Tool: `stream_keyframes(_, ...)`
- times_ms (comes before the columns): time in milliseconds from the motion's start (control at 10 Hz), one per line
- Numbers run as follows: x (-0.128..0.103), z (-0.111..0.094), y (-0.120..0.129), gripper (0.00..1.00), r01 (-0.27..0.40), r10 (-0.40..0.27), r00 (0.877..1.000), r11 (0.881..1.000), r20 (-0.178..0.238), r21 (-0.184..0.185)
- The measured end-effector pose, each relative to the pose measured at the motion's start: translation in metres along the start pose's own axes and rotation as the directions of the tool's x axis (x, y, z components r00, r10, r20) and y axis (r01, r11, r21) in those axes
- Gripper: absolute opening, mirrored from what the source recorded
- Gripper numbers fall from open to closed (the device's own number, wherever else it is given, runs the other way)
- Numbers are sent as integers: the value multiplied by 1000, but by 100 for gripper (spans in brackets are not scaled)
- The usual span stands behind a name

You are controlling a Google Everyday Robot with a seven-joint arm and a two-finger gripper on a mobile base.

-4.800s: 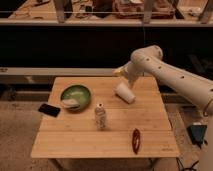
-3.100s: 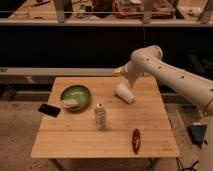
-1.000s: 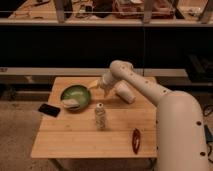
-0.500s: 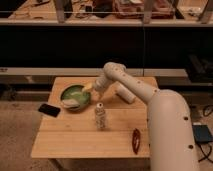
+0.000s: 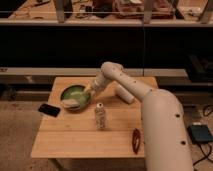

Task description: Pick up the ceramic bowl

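Note:
The ceramic bowl is round, shallow and green with a paler rim and a whitish patch inside. It sits on the left part of the wooden table. My white arm reaches in from the lower right across the table. My gripper is at the bowl's right rim, right over or against it.
A white paper cup lies on its side to the right of the gripper. A small bottle stands in front of the bowl. A black phone lies at the table's left edge. A red object lies at the front right.
The arm has swung from the right of the table leftward, past the white cup, and the gripper has come to the bowl's right rim. The bowl has not moved.

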Motion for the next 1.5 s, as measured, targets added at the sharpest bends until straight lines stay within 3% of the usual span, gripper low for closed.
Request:
stream_keyframes(400, 3, 10, 12, 50, 9, -9, 1000, 999, 2, -49)
stream_keyframes(1000, 0, 27, 15, 50, -26, 28, 999, 999, 32, -42)
stream_keyframes(1300, -1, 32, 10, 25, -52, 52, 998, 999, 47, -10)
stream_keyframes(1500, -1, 32, 7, 17, -66, 66, 997, 998, 51, 9)
